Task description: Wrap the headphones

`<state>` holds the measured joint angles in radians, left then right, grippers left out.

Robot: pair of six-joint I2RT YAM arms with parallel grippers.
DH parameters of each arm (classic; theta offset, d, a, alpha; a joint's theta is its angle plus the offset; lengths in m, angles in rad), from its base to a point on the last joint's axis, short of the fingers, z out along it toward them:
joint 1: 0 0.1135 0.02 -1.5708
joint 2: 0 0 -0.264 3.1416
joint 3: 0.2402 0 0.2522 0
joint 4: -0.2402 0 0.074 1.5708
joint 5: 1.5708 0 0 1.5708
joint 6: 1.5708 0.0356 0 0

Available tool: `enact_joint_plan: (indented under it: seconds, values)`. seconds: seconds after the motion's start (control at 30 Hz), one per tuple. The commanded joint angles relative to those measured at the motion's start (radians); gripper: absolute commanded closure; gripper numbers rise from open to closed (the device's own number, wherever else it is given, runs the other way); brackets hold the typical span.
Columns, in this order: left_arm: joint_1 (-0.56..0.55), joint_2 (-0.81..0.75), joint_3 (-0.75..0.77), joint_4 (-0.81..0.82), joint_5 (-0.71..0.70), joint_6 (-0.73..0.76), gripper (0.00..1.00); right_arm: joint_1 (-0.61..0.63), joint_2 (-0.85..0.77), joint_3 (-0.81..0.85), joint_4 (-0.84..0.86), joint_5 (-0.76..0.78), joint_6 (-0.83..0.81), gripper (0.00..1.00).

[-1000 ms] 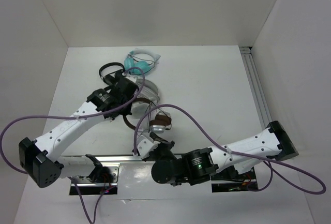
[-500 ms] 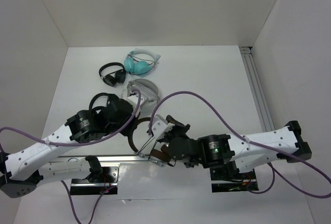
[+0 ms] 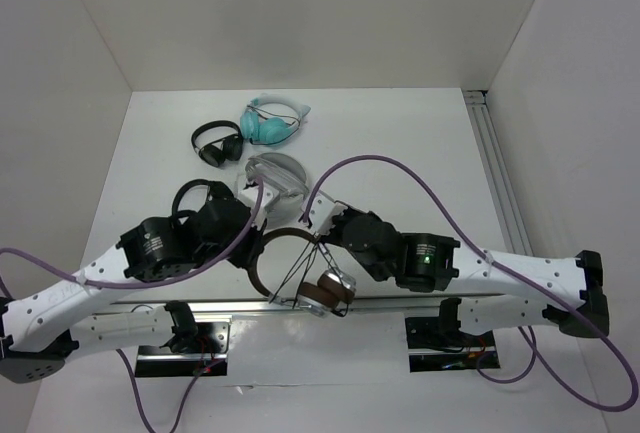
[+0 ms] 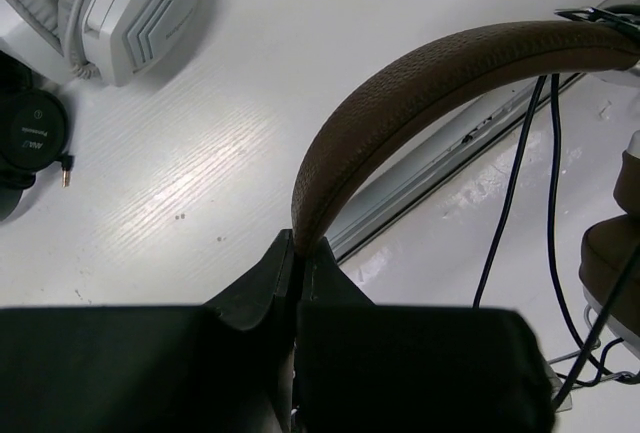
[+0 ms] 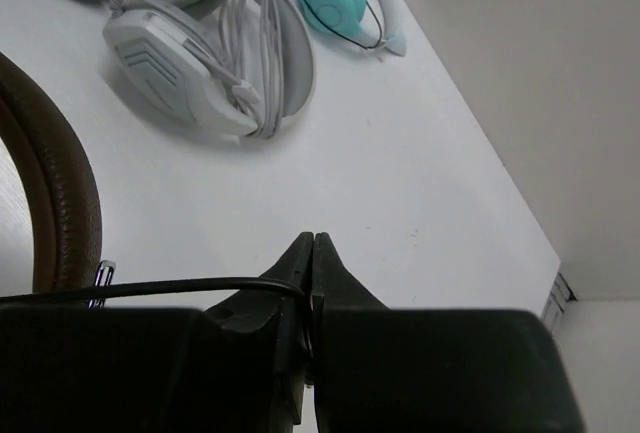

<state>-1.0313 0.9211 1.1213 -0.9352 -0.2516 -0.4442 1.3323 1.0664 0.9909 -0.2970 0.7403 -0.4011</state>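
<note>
The headphones have a brown headband [image 3: 278, 243], a brown ear pad and a silver cup [image 3: 325, 293], held near the table's front edge. My left gripper [image 3: 252, 249] is shut on the headband; the left wrist view shows the brown band [image 4: 400, 93] rising from between my closed fingers [image 4: 262, 273]. My right gripper [image 3: 322, 235] is shut on the thin black cable [image 3: 300, 271]; in the right wrist view the cable [image 5: 150, 289] runs left from the closed fingertips [image 5: 297, 253]. Cable strands [image 4: 515, 173] hang from the headband down to the ear cup [image 4: 610, 263].
A large light-grey pair [image 3: 274, 175] lies just behind the grippers, also seen in the right wrist view [image 5: 200, 48]. A black pair [image 3: 215, 143] and a teal pair [image 3: 272, 121] lie further back. A metal rail [image 3: 210, 305] runs along the front edge. White walls enclose the table.
My left arm pulled back toward the front edge with the headband. My right arm swung right and forward, taking the cable above the headband. The ear cups moved toward the front rail.
</note>
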Motion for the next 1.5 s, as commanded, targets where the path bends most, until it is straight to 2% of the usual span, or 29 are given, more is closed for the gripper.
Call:
enact_joint_plan:
  seconds: [0.0,0.27,0.33,0.37,0.4,0.5,0.63,0.7,0.77,0.8,0.83,0.93,0.97,1.13,1.17,1.47]
  values:
    - [-0.009,-0.034,0.075,-0.073,0.04,0.006,1.0,-0.057,-0.014,0.011,0.065,-0.116,0.018,0.92]
    - [-0.009,-0.088,0.169,-0.077,-0.034,-0.021,1.0,-0.108,0.032,0.02,0.055,-0.321,0.099,0.87]
    - [-0.009,-0.088,0.169,-0.053,-0.034,0.002,1.0,-0.128,0.032,0.009,0.07,-0.361,0.12,0.8]
    - [-0.009,-0.088,0.179,-0.044,-0.011,0.012,1.0,-0.137,0.032,0.018,0.07,-0.433,0.13,0.7]
    - [-0.009,-0.067,0.198,-0.043,-0.011,0.021,1.0,-0.146,0.032,0.018,0.056,-0.465,0.145,0.66]
    - [-0.009,-0.039,0.222,-0.043,-0.012,0.021,1.0,-0.147,0.021,0.032,0.044,-0.49,0.154,0.6]
    - [-0.009,0.004,0.291,-0.088,-0.104,-0.005,1.0,-0.147,-0.01,-0.004,0.085,-0.501,0.163,0.52]
    - [-0.009,0.031,0.32,-0.114,-0.171,-0.027,1.0,-0.156,-0.022,-0.005,0.064,-0.455,0.172,0.47]
    - [-0.009,0.047,0.363,-0.155,-0.213,-0.066,1.0,-0.156,-0.022,0.014,-0.016,-0.4,0.211,0.35]
    - [-0.009,0.047,0.376,-0.155,-0.213,-0.067,1.0,-0.156,-0.022,0.035,-0.048,-0.363,0.231,0.34]
    - [-0.009,0.056,0.386,-0.155,-0.222,-0.076,1.0,-0.156,-0.022,0.035,-0.08,-0.352,0.264,0.28]
    - [-0.009,0.07,0.426,-0.165,-0.21,-0.076,1.0,-0.156,-0.077,-0.003,-0.08,-0.331,0.298,0.22]
    - [-0.009,0.079,0.449,-0.165,-0.21,-0.076,1.0,-0.156,-0.092,-0.015,-0.067,-0.331,0.312,0.06]
    - [-0.009,0.124,0.48,-0.191,-0.198,-0.085,1.0,-0.156,-0.154,-0.012,-0.076,-0.277,0.344,0.03]
    - [-0.009,0.124,0.48,-0.191,-0.198,-0.097,1.0,-0.156,-0.163,-0.012,-0.1,-0.277,0.344,0.0]
    - [0.019,0.124,0.42,-0.148,-0.21,-0.14,1.0,-0.156,-0.244,0.092,-0.273,-0.095,0.438,0.0]
